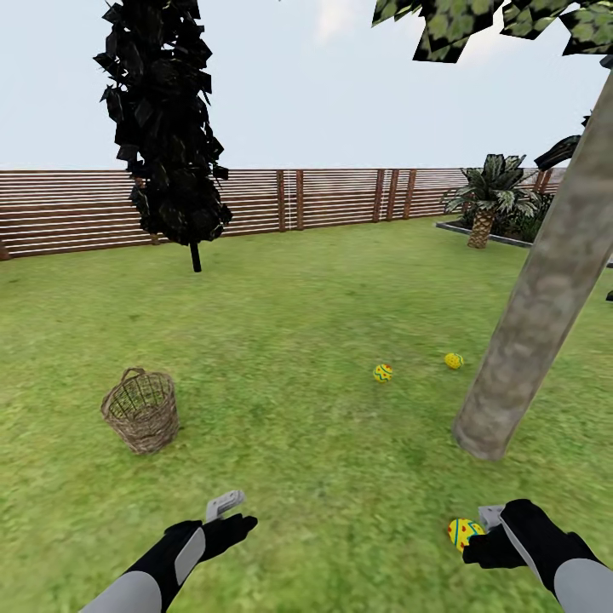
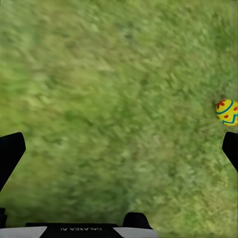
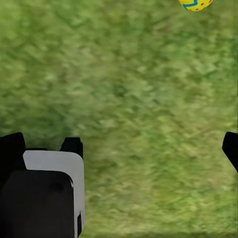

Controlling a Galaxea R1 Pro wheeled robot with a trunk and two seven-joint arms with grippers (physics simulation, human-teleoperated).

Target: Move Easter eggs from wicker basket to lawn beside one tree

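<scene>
- Currently the wicker basket (image 1: 141,410) stands upright on the lawn (image 1: 289,323), left of centre in the head view; no egg shows through its open top.
- Two Easter eggs lie on the grass near the base of the tree (image 1: 545,289): one (image 1: 383,372) a bit off from the trunk, the other (image 1: 454,361) just beside it.
- Third egg (image 1: 464,534) sits on the grass right at the tip of the right end effector (image 1: 487,532); touching or just apart, cannot tell.
- Right wrist view: right end effector fingers (image 3: 231,148) spread wide over bare grass, nothing between them; an egg (image 3: 196,4) at the frame edge beyond them.
- Left end effector (image 1: 228,511) hangs low over the lawn, well apart from the basket; left wrist view shows its fingers (image 2: 11,151) spread apart, holding nothing, with an egg (image 2: 227,112) lying on the grass ahead of one fingertip.
- Brown slat fence (image 1: 340,197) closes off the garden behind; a dark-leaved thin tree (image 1: 166,128) and a palm-like plant (image 1: 487,197) stand in front of it.
</scene>
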